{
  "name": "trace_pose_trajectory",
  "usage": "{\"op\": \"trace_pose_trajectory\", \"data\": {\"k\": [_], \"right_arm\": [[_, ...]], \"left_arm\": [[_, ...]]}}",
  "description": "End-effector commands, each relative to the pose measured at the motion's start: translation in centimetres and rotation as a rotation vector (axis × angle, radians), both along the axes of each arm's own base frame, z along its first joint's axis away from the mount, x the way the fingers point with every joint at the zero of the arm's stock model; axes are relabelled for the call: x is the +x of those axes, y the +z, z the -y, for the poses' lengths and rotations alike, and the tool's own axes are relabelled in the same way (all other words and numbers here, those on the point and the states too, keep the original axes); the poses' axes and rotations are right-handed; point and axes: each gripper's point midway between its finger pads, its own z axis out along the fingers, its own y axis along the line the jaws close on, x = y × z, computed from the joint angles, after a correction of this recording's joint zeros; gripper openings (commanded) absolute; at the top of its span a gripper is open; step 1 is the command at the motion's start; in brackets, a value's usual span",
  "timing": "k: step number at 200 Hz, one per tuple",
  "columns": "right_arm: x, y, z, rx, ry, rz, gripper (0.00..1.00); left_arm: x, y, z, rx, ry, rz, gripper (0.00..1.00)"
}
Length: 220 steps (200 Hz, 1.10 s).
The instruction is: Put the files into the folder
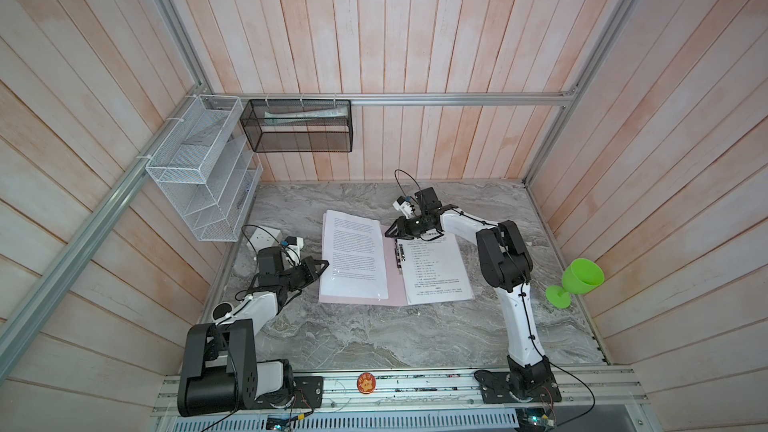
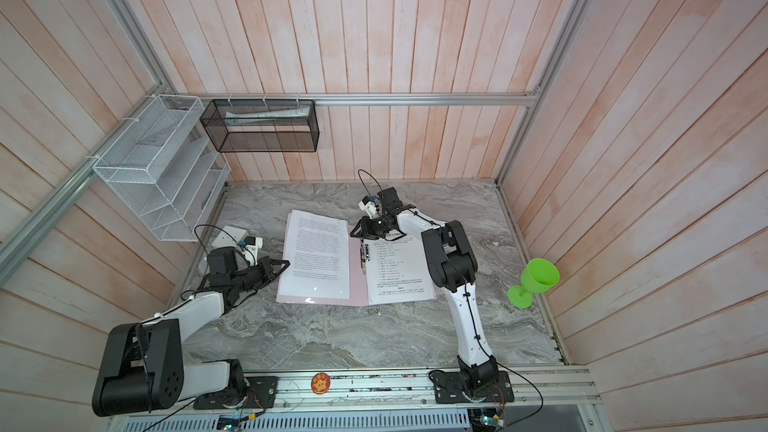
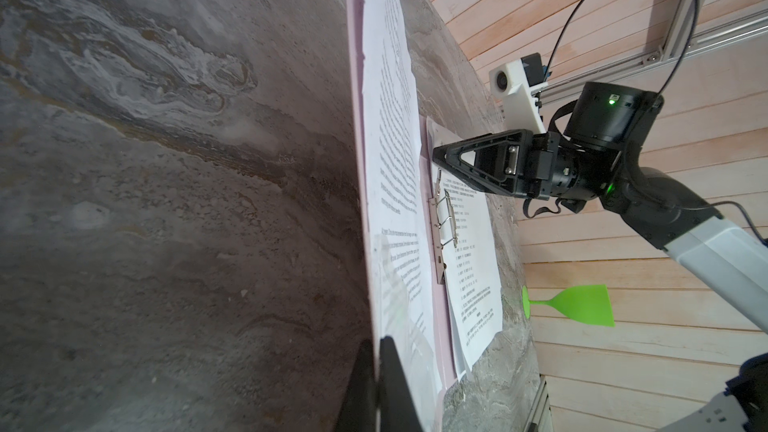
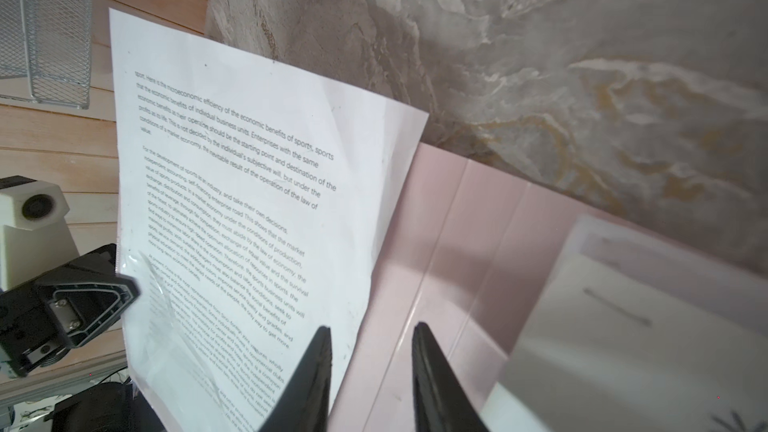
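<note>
The pale pink folder (image 1: 395, 284) (image 2: 358, 284) lies open on the marble table, with its silver clip (image 1: 401, 253) (image 3: 446, 222) at the spine. One printed file sheet (image 1: 353, 255) (image 4: 249, 201) rests on the left cover. Another file sheet (image 1: 436, 272) (image 3: 473, 251) lies on the right half. My left gripper (image 1: 326, 263) (image 3: 376, 342) is shut on the left cover's outer edge together with the sheet on it, and that side is raised slightly. Over the far end of the spine my right gripper (image 1: 390, 235) (image 4: 372, 326) hovers open with nothing between its fingers.
A white wire rack (image 1: 199, 184) and a black mesh basket (image 1: 297, 126) hang on the walls at the back left. A white socket box (image 1: 264, 238) sits by the left arm. A green goblet (image 1: 577, 280) stands at the table's right edge.
</note>
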Motion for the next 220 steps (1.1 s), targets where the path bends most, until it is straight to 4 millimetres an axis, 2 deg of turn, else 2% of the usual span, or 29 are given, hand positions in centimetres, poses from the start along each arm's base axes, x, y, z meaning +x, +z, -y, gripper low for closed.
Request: {"op": "trace_pose_trajectory", "data": {"k": [1, 61, 97, 133, 220], "right_arm": [[-0.1, -0.3, -0.1, -0.011, 0.009, -0.008, 0.31], [0.5, -0.6, 1.4, 0.006, -0.032, -0.011, 0.32], [-0.1, -1.2, 1.7, 0.013, -0.027, -0.033, 0.31], [-0.6, -1.1, 1.6, 0.034, -0.025, -0.037, 0.32], [-1.2, 2.2, 0.3, 0.107, 0.028, 0.023, 0.31]], "left_arm": [[0.2, 0.2, 0.0, 0.023, -0.013, 0.020, 0.00], [0.2, 0.2, 0.0, 0.022, -0.011, 0.018, 0.00], [0.2, 0.1, 0.0, 0.021, -0.012, 0.015, 0.00], [0.2, 0.2, 0.0, 0.020, -0.012, 0.017, 0.00], [0.2, 0.3, 0.0, 0.020, -0.011, 0.020, 0.00]]}}
